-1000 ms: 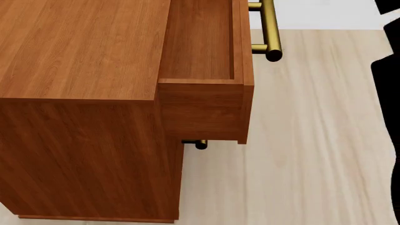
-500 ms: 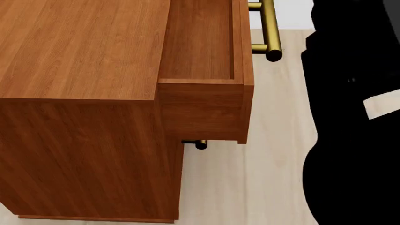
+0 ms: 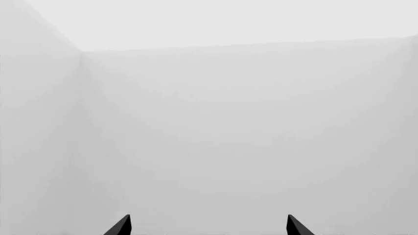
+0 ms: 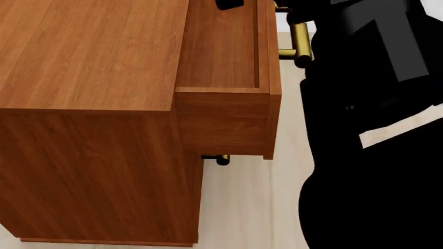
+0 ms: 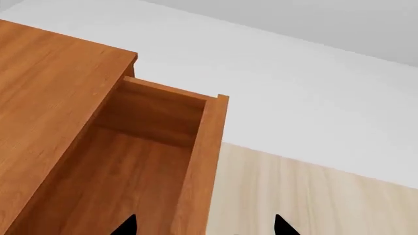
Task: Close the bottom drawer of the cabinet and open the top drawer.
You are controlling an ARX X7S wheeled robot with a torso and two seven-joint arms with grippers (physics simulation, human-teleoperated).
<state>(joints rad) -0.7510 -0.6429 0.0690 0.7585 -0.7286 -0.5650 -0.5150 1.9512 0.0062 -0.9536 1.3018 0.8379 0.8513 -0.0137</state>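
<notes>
The reddish-brown cabinet [image 4: 83, 57] fills the left of the head view. Its top drawer [image 4: 221, 52] stands pulled out and holds nothing; the brass handle [image 4: 300, 46] is partly covered by my black right arm [image 4: 374, 129]. My right gripper [image 5: 204, 227] is open, its fingertips either side of the drawer's front panel [image 5: 202, 161] from above. Below the top drawer only a brass handle end [image 4: 221, 160] shows, and I cannot tell which drawer it belongs to. The bottom drawer is hidden. My left gripper [image 3: 207, 227] is open on nothing and faces a blank grey wall.
Pale wood floor [image 4: 256, 207] runs in front of the cabinet, and a light grey wall [image 5: 294, 73] rises behind it. My right arm blocks the right third of the head view.
My right arm has swung in from the right edge toward the cabinet and now covers part of the top drawer's handle. The cabinet and its drawers have not moved.
</notes>
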